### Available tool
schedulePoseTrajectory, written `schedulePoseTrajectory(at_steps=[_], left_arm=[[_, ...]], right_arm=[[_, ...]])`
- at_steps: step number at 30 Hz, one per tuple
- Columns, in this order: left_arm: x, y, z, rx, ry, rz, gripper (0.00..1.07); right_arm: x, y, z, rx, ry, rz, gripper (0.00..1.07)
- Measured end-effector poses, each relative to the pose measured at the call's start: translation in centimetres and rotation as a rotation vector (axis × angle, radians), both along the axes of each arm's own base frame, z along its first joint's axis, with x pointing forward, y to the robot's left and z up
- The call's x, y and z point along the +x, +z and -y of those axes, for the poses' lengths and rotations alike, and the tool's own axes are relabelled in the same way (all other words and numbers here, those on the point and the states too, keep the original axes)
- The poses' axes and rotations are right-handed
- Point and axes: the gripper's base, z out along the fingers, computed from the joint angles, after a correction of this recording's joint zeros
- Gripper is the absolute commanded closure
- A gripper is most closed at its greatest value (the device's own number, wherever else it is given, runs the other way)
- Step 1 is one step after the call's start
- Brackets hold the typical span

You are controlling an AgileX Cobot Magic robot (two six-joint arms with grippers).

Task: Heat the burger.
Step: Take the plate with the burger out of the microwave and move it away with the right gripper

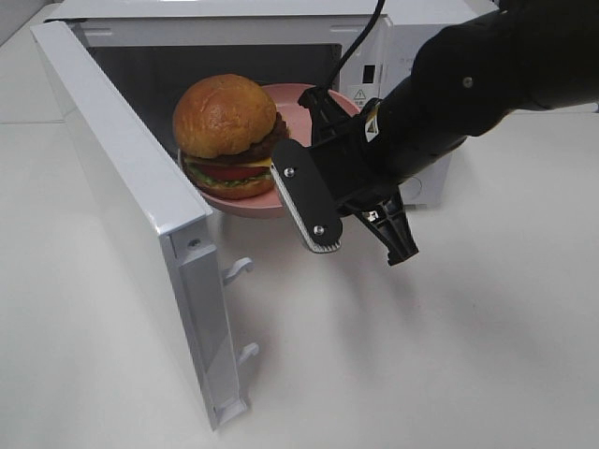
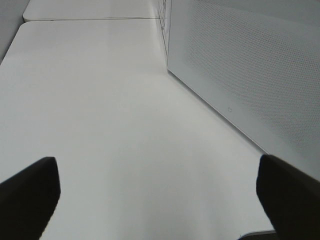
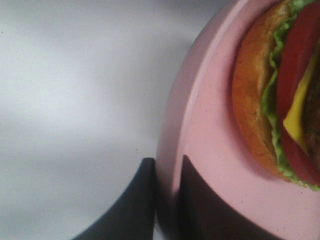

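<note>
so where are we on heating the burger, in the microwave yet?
Not quite. Done: the microwave door stands open, and the burger sits on the pink plate. In hand: the right pincer is shut on the plate's rim, holding it at the oven's opening. The left pincer is open over the table, holding nothing. Left: set the plate fully inside, release, shut the door, start heating.

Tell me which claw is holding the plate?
The right claw, the one reaching toward the open microwave. It is pinched shut on the rim of the pink plate carrying the burger. The left claw is wide open, holding nothing.
</note>
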Motion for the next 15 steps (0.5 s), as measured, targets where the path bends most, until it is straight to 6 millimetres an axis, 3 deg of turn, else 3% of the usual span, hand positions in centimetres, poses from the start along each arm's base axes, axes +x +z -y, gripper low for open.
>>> schedulePoseTrajectory(at_steps=[15], left_arm=[[0.0, 0.0, 0.0, 0.000, 0.000, 0.000, 0.07]], right_arm=[[-3.9, 0.9, 2.9, 0.032, -0.065, -0.031, 1.07]])
